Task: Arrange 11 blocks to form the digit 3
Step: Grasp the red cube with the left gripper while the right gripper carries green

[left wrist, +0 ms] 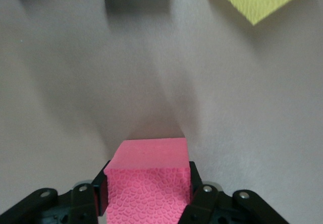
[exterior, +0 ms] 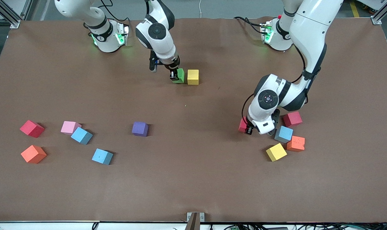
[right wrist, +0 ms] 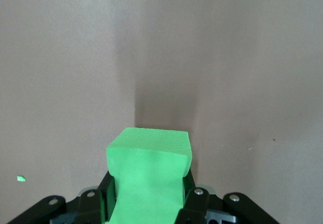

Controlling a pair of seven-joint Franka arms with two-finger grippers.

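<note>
A big brown table (exterior: pixel 193 179) filled the front view, with both robot arms standing along its top edge. The right gripper (exterior: pixel 173 76) was down at a green block (exterior: pixel 181 76), which sat just beside a yellow block (exterior: pixel 193 77). The left gripper (exterior: pixel 251 129) was low at a pink-red block (exterior: pixel 242 125), near the left arm's end of the table. Close by lay a red block (exterior: pixel 292 118), a light blue block (exterior: pixel 284 134), an orange block (exterior: pixel 296 143) and another yellow block (exterior: pixel 276 152). More blocks lay scattered toward the right arm's end.

In the left wrist view, the left gripper (left wrist: pixel 149 196) was closing on the pink-red block (left wrist: pixel 149 183), fingers (left wrist: pixel 100 193) on both sides.

In the right wrist view, the right gripper (right wrist: pixel 149 199) was squeezed tight on the green block (right wrist: pixel 149 178).
</note>
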